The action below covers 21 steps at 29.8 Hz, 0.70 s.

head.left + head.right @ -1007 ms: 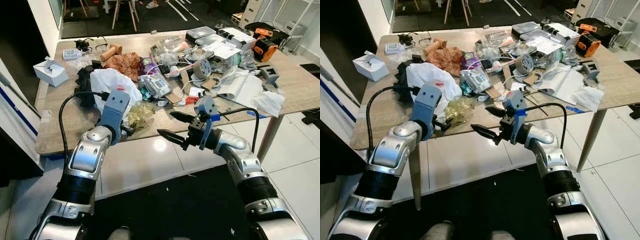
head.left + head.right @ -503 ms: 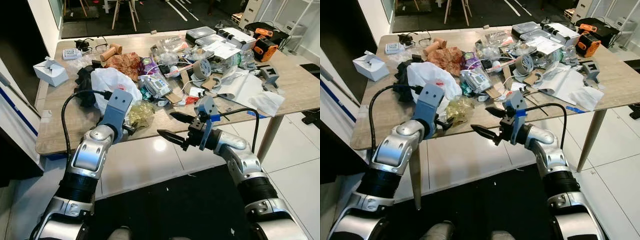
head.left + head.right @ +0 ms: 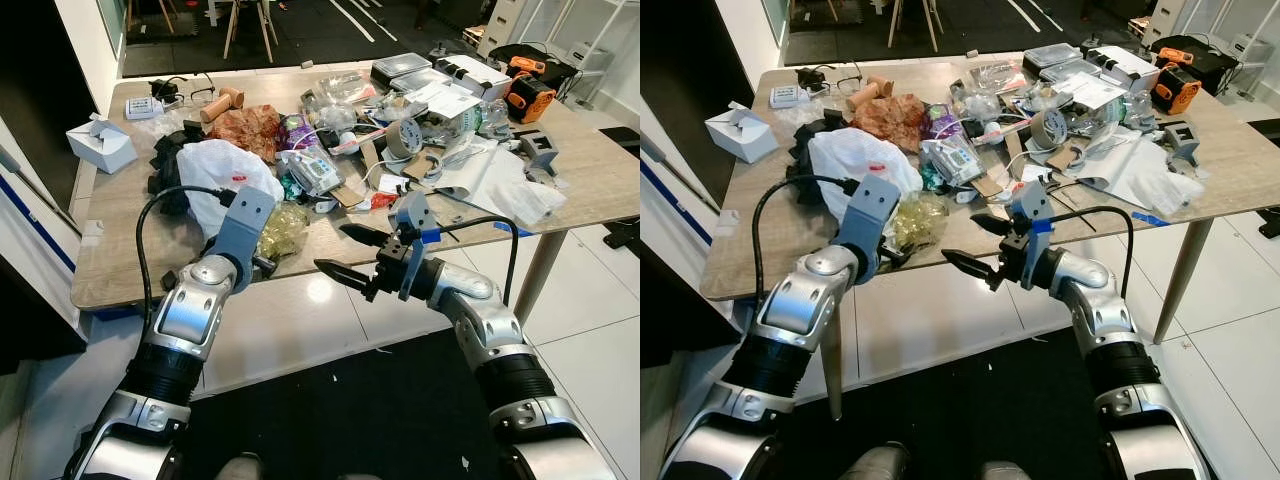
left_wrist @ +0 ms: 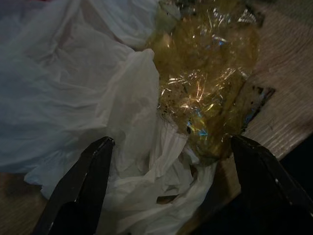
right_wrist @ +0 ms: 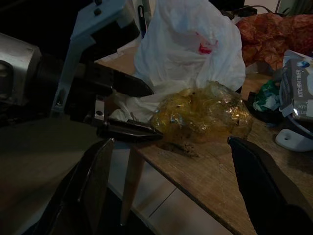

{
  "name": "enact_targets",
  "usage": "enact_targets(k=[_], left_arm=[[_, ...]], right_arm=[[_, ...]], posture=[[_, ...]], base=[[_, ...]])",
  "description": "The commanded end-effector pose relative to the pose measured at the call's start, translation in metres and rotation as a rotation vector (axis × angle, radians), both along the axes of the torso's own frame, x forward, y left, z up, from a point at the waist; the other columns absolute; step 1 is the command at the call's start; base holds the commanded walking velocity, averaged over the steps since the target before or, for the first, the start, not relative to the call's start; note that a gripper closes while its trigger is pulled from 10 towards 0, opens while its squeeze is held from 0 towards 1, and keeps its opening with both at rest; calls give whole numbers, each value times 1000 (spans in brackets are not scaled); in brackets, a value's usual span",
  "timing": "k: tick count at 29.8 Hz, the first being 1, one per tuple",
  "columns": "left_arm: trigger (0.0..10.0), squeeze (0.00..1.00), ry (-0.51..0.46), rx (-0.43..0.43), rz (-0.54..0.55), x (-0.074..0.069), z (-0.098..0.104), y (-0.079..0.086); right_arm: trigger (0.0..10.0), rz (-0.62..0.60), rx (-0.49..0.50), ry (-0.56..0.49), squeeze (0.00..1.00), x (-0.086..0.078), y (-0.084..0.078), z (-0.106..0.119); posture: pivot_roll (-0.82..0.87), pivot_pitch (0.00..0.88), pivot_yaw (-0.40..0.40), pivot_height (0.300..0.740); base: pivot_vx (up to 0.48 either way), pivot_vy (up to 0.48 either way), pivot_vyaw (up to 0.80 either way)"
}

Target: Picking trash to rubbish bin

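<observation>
the left gripper (image 5: 134, 110) is mostly hidden behind its own wrist in the head views; the wrist views show its fingers spread, one fingertip (image 5: 142, 133) against the near edge of the yellow wrapper (image 3: 281, 228), nothing pinched. the left arm is bent at the elbow and reaches forward over the front edge of the table (image 3: 130, 260). the yellow wrapper is crumpled clear film lying at the table's front edge, touching the white plastic bag (image 3: 228, 172) behind it. the wrapper's contents cannot be made out. the right gripper (image 3: 345, 252) hangs off the table, in front of its edge, fingers spread wide and pointing toward the left arm, holding nothing. further back, a heap of mixed litter covers the table middle; single items are hard to tell apart. a white tissue box (image 3: 100, 144) sits well apart near the left edge. clear lidded containers (image 3: 405, 68) stand at the far side, contents not readable.
</observation>
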State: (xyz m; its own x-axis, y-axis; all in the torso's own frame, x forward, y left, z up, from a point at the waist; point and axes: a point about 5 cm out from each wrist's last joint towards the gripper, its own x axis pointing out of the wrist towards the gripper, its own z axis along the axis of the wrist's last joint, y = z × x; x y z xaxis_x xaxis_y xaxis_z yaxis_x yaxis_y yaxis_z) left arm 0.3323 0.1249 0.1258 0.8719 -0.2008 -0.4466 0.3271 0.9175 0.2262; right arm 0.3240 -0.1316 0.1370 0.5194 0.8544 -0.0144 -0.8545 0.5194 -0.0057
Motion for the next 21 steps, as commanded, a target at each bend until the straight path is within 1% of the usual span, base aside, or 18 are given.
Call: enact_targets(k=[1, 3, 4, 6, 7, 21], left_arm=[[10000, 0, 7, 11, -10, 0, -3, -3], [10000, 0, 15, 5, -19, 0, -5, -4], [3843, 0, 23, 3, -27, -1, -8, -6], [3843, 0, 25, 5, -30, -1, -9, -6], [0, 0, 26, 10, -29, -1, -10, -5], [0, 0, 26, 16, -28, -1, -12, -3]], right_arm=[[10000, -1, 0, 0, 0, -1, 0, 0], [10000, -1, 1, 0, 0, -1, 0, 0], [10000, -1, 1, 0, 0, -1, 0, 0], [10000, -2, 1, 0, 0, -2, 0, 0], [10000, -2, 1, 0, 0, -2, 0, 1], [10000, -3, 0, 0, 0, -1, 0, 0]], posture=[[-41, 0, -48, 740], [-41, 0, -48, 740], [-42, 0, -48, 740], [-42, 0, -48, 740], [-42, 0, -48, 740], [-43, 0, -48, 740]], base=[[0, 0, 0], [0, 0, 0], [0, 0, 0], [0, 0, 0], [0, 0, 0], [0, 0, 0]])
